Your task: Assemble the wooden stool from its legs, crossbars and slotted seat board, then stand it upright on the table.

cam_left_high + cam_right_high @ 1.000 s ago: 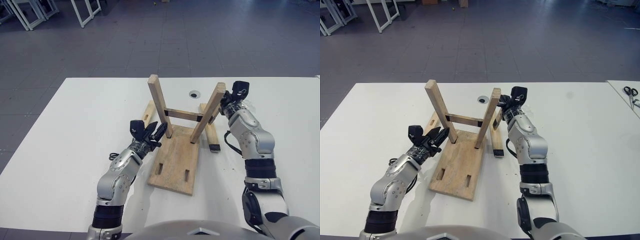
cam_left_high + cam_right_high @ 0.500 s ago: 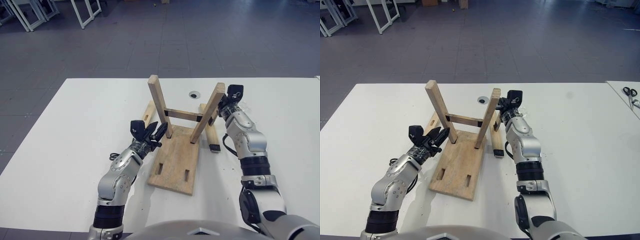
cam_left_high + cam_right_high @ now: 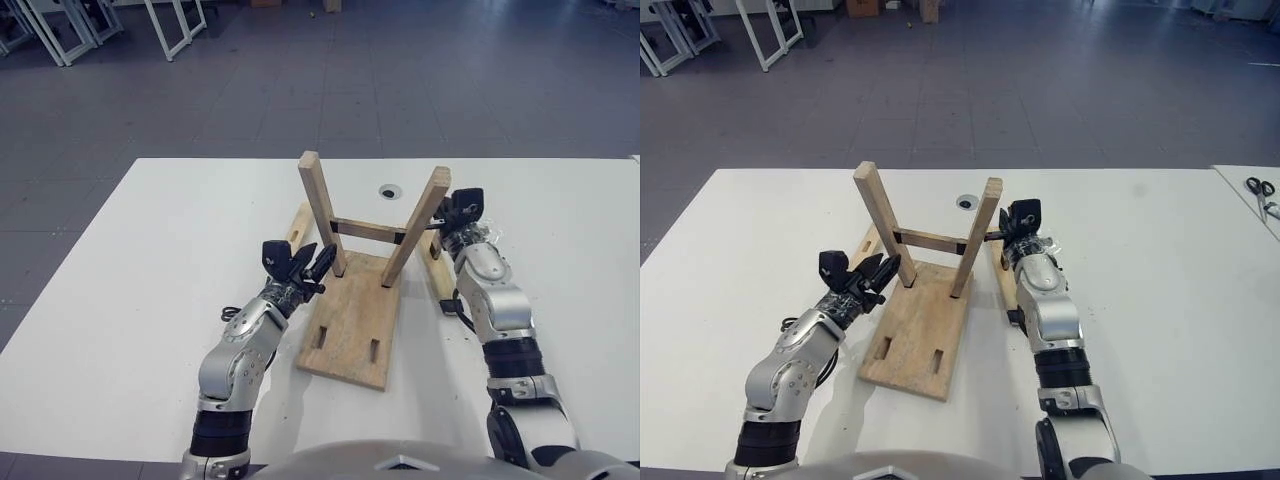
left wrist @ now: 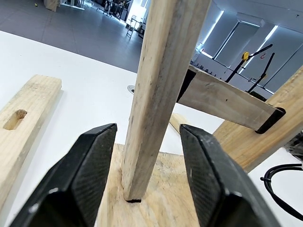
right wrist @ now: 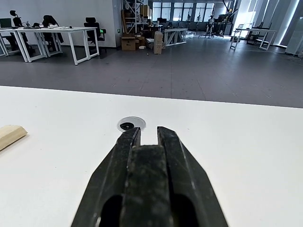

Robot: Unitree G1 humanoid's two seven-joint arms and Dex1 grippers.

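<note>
Left eye view: my white surface (image 3: 150, 260) carries the slotted seat board (image 3: 350, 320) flat at centre frame. A left leg (image 3: 322, 212) and a right leg (image 3: 412, 228) stand from it, joined by 1 crossbar (image 3: 368, 230). My left gripper (image 4: 147, 135) is part open around the left leg's foot. My right gripper (image 5: 149, 132), beside the right leg's top, pinches narrow on a dark piece (image 5: 144, 170). A round grommet (image 3: 389, 189) sits upper centre. Grey floor (image 3: 300, 90) and white desk frames (image 3: 60, 25) fill the upper frame.
</note>
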